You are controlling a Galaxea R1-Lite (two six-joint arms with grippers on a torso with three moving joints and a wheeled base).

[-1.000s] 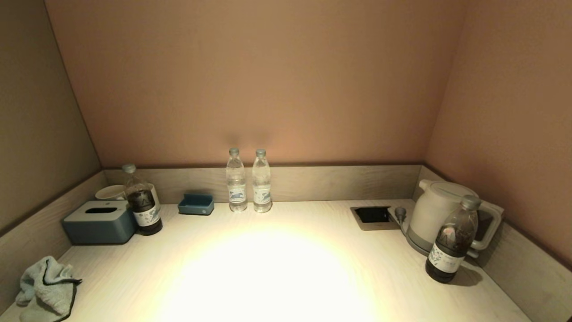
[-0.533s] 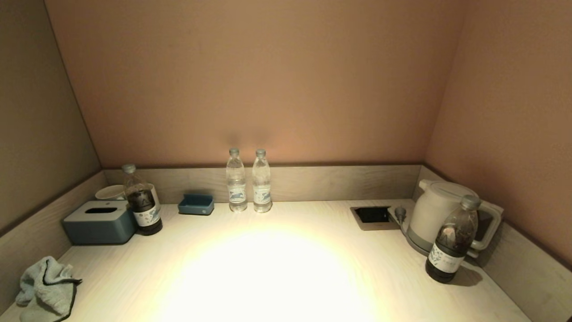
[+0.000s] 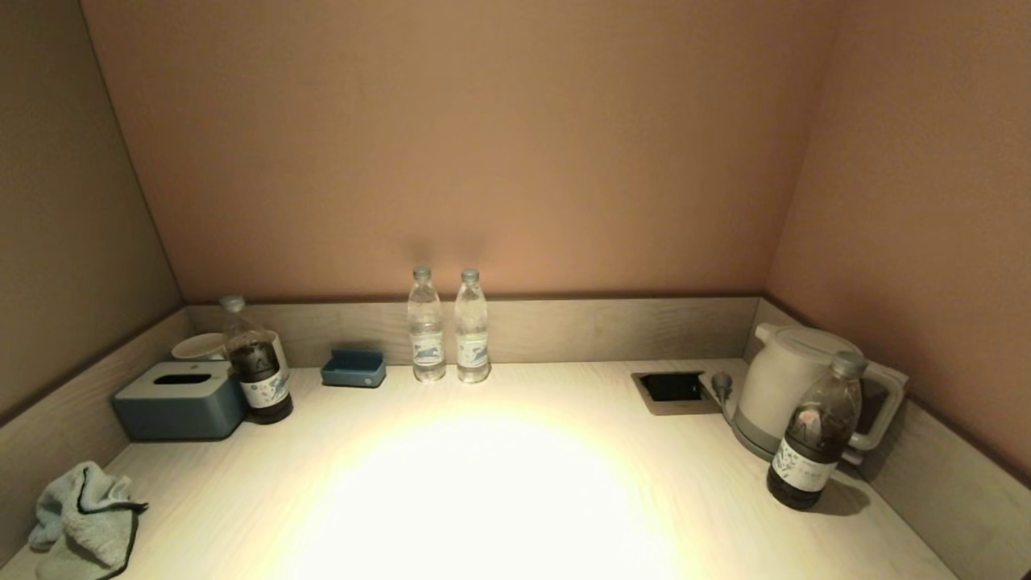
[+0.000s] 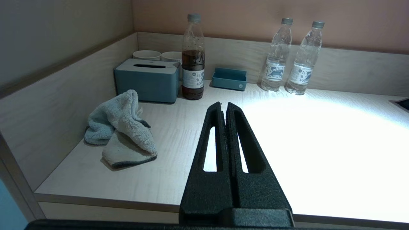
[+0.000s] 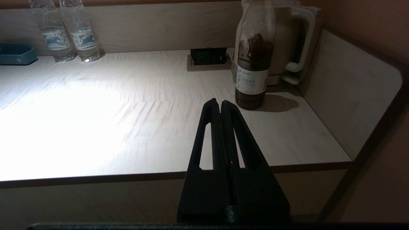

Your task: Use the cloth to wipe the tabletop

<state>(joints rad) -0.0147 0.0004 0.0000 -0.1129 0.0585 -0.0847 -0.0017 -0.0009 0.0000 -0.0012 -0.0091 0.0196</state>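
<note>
Fluffy cloth [image 4: 121, 131]; wood-grain tabletop [image 4: 179, 172].

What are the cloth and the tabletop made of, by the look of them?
The cloth looks like soft, fluffy microfibre or terry: fuzzy pile, limp crumpled folds, a dark stitched edge. The tabletop looks like pale wood or wood-look laminate: fine straight grain lines with a smooth matte surface.

Tan walls [image 3: 483, 145] on three sides, low pale wood upstand [image 3: 604, 326], bright pool of light mid-counter.

The tabletop [image 3: 499, 483] carries the cloth [image 3: 84, 519] at eight o'clock, water bottles [image 3: 448, 326] at twelve, kettle [image 3: 793, 387] at three.
</note>
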